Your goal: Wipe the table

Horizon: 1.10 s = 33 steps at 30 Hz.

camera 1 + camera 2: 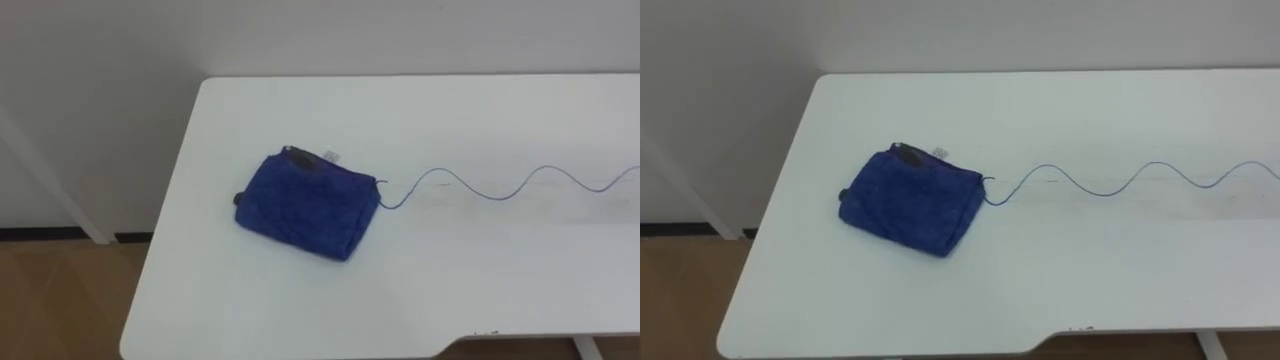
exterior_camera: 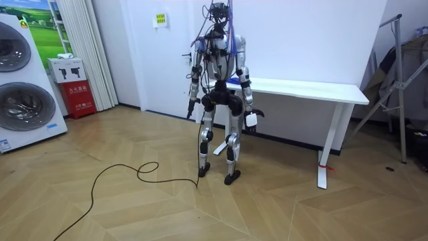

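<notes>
Stands facing the left end of the long white worktop [image 1: 480,110], both arms down. Carries the left hand [image 2: 190,107] low beside the hip at the room view's left, below the worktop's level and touching nothing; cannot tell whether its fingers are straight or curled. Finds, further right, the folded deep-blue terry cloth [image 1: 305,205] lying flat on the worktop, left of the middle, held by neither hand. Looks roughly square, its slightly longer axis running left to right with a small tilt (a little grey tag [image 1: 330,155] peeks from the far edge). Meets at its right edge a thin blue wavy line [image 1: 500,190] snaking off rightward across the worktop. Carries the right hand [image 2: 251,119] low at the room view's right, fingers likewise unreadable. Judging from that: cloth above and ahead of both hands, somewhat nearer the left arm, so probably a reach up over the near edge from the left.
</notes>
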### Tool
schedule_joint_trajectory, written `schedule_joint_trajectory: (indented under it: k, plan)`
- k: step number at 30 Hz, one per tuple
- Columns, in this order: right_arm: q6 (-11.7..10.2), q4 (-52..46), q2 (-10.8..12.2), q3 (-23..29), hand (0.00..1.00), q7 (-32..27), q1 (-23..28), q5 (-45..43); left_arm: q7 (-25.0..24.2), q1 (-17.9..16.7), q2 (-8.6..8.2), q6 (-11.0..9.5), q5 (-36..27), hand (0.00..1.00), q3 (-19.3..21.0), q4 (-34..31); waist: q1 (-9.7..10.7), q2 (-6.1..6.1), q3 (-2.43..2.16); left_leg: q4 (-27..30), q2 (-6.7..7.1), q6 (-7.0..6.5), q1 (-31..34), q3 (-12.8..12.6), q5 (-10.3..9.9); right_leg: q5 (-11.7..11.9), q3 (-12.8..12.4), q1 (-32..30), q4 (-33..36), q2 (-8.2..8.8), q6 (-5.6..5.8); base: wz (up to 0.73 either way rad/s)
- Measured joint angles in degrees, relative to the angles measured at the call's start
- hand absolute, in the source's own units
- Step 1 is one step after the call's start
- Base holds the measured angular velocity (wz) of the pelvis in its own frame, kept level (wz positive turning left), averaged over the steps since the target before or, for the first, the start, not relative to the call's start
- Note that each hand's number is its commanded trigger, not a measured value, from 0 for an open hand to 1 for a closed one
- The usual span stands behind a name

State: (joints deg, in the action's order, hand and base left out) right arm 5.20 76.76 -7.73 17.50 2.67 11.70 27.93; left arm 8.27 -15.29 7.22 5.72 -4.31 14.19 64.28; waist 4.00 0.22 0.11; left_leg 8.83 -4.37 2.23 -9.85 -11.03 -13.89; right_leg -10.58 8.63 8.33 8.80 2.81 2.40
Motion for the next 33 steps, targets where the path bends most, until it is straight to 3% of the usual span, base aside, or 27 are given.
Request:
schedule_joint_trajectory:
  k: [5,7,9,13,17,22,26,28,31,33]
  plan:
    - [3.31,0.72,-0.59,9.96,0.00,-4.49,1.80,4.58,-0.15,-0.36,0.66,1.56,-0.02,0.00,2.75,-0.18,2.55,-1.04,0.11,-0.05,0.06,0.00,-0.60,0.11,0.00,-0.12,-0.30,0.06,0.01,0.04,0.05,-0.01]
    - [4.04,0.23,-2.11,14.44,0.00,-7.89,1.76,5.01,-0.14,-0.32,1.44,1.86,0.04,0.00,3.79,-0.34,3.89,-1.84,-0.11,-0.19,0.16,-0.02,-0.81,0.19,-0.01,-0.50,-0.74,-0.04,0.38,0.05,0.08,-0.02]
    - [4.99,-1.54,-4.05,16.90,0.00,-10.77,1.80,5.06,-0.14,-0.12,2.48,2.47,0.12,0.00,3.88,-0.28,4.27,-2.36,-0.01,-0.18,0.15,-0.02,-0.82,0.03,-0.01,-0.57,-0.78,-0.43,0.95,0.04,0.04,-0.05]
    - [4.10,-10.78,-7.91,22.54,0.00,-18.66,0.42,3.45,-0.08,0.39,3.89,2.68,0.13,0.00,5.35,-0.90,5.19,-3.46,0.00,-0.25,0.16,-0.02,-0.67,-0.55,-0.01,-0.56,-1.24,-0.87,1.07,-0.01,0.03,-0.05]
    - [3.16,-20.87,-8.76,22.48,0.00,-26.12,-2.35,-0.76,-0.09,0.48,4.02,2.66,0.81,0.00,4.46,-2.05,4.99,-3.60,-0.03,-0.19,0.15,-0.04,0.23,-1.49,0.00,-0.55,-2.16,-2.26,1.98,-0.07,0.03,-0.13]
    - [2.62,-40.64,-8.42,20.32,0.00,-34.35,-3.86,-11.40,-0.27,-0.08,4.05,1.91,1.52,0.00,2.38,-2.77,3.57,-3.84,-0.15,-0.13,0.15,-0.04,1.07,-2.62,0.01,-0.54,-3.55,-3.90,2.24,-0.22,0.02,-0.15]
    - [1.06,-56.13,-8.34,16.72,0.00,-37.07,-3.74,-20.35,-0.46,-0.85,4.04,1.26,2.26,0.00,0.39,-2.83,3.11,-3.88,-0.10,-0.12,0.14,-0.04,1.17,-2.62,0.02,-0.54,-3.69,-4.45,2.42,-0.26,0.02,-0.04]
    - [0.86,-65.71,-8.15,14.12,0.00,-37.93,-3.64,-27.00,-0.48,-0.81,3.49,0.70,2.83,0.00,0.24,-2.95,1.62,-3.89,0.24,-0.12,0.08,-0.04,1.09,-2.49,0.02,-0.54,-3.80,-4.59,2.75,-0.33,0.02,-0.09]
    - [-0.91,-72.49,-8.19,11.32,0.00,-39.34,-4.10,-33.92,0.09,-0.95,3.55,0.33,2.80,0.00,-1.27,-2.43,0.04,-3.74,0.21,-0.15,0.06,-0.04,0.81,-2.38,0.02,-0.53,-3.57,-4.28,2.77,-0.34,0.02,-0.01]
    - [-0.93,-75.66,-8.19,9.16,0.00,-39.55,-4.66,-37.14,0.08,-1.32,3.48,0.32,2.82,0.00,-2.73,-2.48,-0.87,-3.80,0.34,-0.18,0.08,-0.04,0.82,-2.37,0.02,-0.53,-3.46,-4.35,2.77,-0.31,0.02,0.02]
